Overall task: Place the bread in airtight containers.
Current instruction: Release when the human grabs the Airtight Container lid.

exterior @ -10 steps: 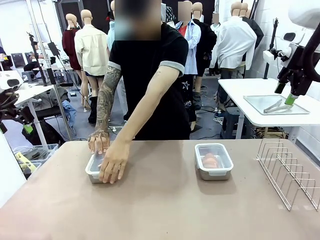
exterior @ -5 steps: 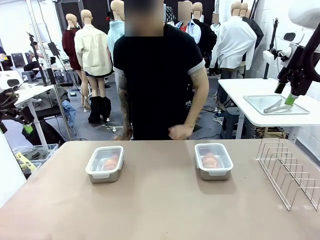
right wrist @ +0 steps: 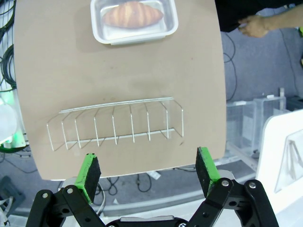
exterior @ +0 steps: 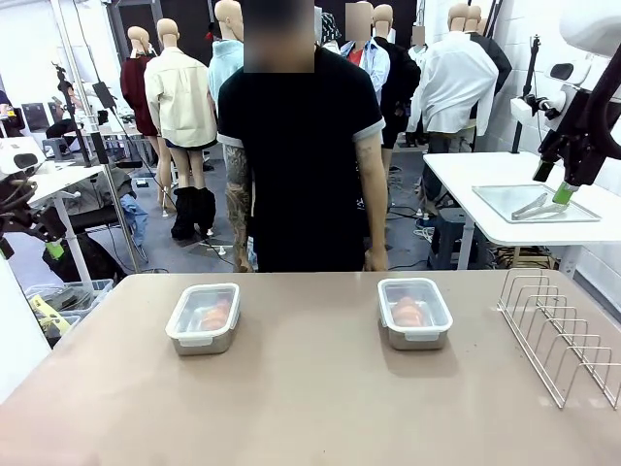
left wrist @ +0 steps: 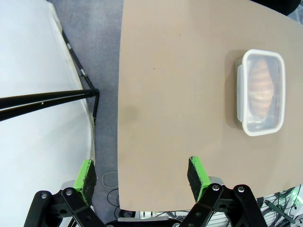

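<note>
Since a second ago the person (exterior: 301,146) has lifted both hands off the left airtight container (exterior: 204,317) and now stands upright at the far edge of the counter (exterior: 310,388), arms hanging at the sides. Neither container has shifted.

Two airtight containers sit on the counter, well apart: the left one and the right airtight container (exterior: 415,313). Both are steel pans with clear lids on top. Each holds one piece of bread, so two rolls in all: the left bread (exterior: 214,316) and the right bread (exterior: 408,311), both seen through the lids.

One wire rack (exterior: 561,335) stands near the counter's right edge, beside the right container but not touching it.

My left gripper (left wrist: 142,172) hangs off the counter's edge with its fingers spread wide, nothing between them; the left container lies well ahead of it. My right gripper (right wrist: 147,170) hovers beyond the rack, fingers also wide and empty, with the rack between it and the right container.
</note>
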Motion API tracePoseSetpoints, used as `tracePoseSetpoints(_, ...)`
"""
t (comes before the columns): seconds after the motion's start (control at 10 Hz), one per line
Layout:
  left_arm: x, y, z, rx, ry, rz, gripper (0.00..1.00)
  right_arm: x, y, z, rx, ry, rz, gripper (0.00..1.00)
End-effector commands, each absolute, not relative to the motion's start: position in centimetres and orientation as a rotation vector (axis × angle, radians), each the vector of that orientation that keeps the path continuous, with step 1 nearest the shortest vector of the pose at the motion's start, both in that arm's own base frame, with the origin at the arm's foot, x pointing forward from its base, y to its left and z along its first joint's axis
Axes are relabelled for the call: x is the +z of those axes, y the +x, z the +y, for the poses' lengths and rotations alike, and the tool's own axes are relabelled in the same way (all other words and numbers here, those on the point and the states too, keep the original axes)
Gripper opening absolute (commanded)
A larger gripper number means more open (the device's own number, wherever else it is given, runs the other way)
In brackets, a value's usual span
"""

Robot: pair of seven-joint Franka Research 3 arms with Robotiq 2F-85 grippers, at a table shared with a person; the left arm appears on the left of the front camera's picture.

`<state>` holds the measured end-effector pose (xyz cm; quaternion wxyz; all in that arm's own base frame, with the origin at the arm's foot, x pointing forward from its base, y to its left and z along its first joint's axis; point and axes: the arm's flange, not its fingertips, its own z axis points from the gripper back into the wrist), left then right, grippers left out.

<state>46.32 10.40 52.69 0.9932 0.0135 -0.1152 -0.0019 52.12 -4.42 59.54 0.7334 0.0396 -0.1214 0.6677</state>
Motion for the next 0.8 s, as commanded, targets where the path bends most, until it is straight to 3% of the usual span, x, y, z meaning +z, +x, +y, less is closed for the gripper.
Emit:
tracePoseSetpoints(0.0,52.82,46.16,10.4,0.013,0.041,-0.229,1.0,59.62,52.25,-4.38,1.47,0.09,-0.251,1.0)
tracePoseSetpoints(0.7,52.82,46.16,10.4,0.013,0.041,-0.229,1.0,59.62,52.25,-4.38,1.47,0.09,-0.251,1.0)
